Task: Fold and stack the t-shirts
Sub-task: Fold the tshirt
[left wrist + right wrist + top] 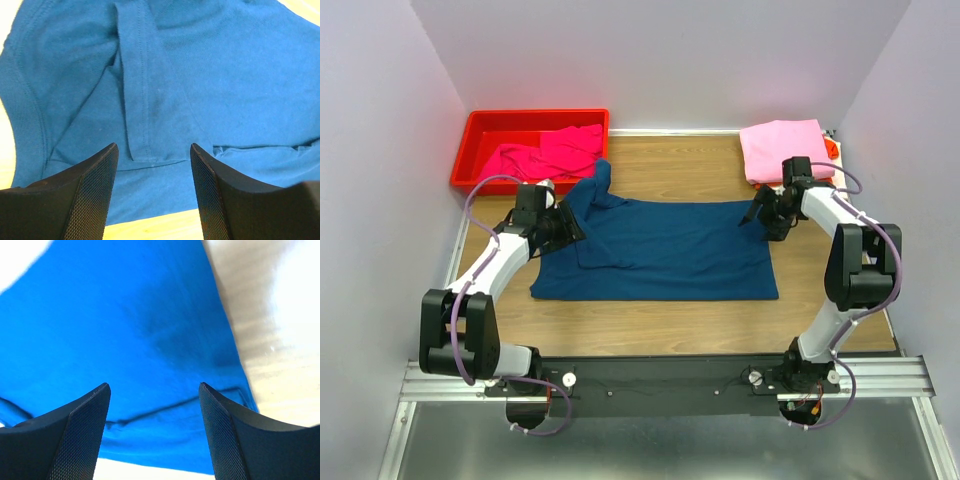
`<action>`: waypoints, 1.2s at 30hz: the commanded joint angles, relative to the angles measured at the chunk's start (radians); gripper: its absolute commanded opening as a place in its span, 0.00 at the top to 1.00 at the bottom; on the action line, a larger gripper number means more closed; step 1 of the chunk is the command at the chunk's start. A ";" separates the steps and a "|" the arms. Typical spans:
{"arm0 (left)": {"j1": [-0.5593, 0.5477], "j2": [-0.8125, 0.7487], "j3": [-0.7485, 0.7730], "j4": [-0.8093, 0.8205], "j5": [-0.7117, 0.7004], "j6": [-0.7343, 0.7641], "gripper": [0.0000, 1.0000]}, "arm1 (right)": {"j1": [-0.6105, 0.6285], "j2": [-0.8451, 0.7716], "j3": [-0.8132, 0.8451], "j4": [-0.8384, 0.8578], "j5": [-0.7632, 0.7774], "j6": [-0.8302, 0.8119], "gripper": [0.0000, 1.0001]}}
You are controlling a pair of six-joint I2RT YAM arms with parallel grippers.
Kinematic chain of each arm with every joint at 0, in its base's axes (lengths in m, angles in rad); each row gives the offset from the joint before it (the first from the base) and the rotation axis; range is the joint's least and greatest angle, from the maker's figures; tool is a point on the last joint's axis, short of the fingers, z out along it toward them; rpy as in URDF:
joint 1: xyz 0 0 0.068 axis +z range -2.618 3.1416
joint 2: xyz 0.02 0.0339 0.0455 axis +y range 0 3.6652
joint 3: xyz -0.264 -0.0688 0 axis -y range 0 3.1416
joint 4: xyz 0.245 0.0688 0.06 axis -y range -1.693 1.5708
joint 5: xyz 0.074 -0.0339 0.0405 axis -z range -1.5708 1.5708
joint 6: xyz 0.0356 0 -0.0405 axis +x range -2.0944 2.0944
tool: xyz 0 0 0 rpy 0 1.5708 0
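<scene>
Top view. The navy t-shirt (670, 255) lies spread out on the surface (690, 165), between your two hands. One part of it is drawn out past your left hand (568, 228) towards the red bin (485, 130). Your left hand sits over the bunched edge of the shirt, and your right hand (757, 215) sits over the opposite corner. A magenta t-shirt (555, 150) lies crumpled in the bin, beyond your left hand. A folded light pink t-shirt (782, 150) rests on the surface just beyond your right hand. An orange edge (832, 150) shows at its outer side.

Left wrist view. Your left hand (153, 146) is released, its fingers (90, 190) spread with nothing gripped. The navy t-shirt (240, 75) fills the view beneath them. A stitched band of cloth (137, 100) runs away from the gap between the fingers, and its hemmed end lies in that gap. Bare surface (150, 227) shows nearest the hand.

Right wrist view. Your right hand (153, 385) is likewise released, its fingers (225, 440) apart and holding nothing. The navy t-shirt (100, 315) lies below, with its hemmed corner just outside the right finger. Whether either hand touches the cloth cannot be told.
</scene>
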State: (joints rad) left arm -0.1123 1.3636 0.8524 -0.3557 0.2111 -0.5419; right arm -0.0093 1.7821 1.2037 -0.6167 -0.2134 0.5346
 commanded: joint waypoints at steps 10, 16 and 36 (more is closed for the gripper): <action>-0.043 0.118 -0.026 0.003 0.018 0.010 0.43 | 0.072 -0.099 -0.039 0.009 -0.119 -0.038 0.24; -0.050 0.134 -0.024 -0.017 -0.018 0.007 0.53 | 0.126 -0.092 -0.082 -0.002 -0.110 -0.041 0.25; -0.096 0.146 -0.024 -0.072 -0.136 0.002 0.58 | 0.161 -0.032 -0.159 -0.008 -0.118 -0.093 0.25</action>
State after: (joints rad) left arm -0.2001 1.5246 0.8242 -0.4091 0.1196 -0.5396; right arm 0.1444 1.7298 1.0637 -0.6113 -0.3168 0.4606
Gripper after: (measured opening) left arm 0.416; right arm 0.747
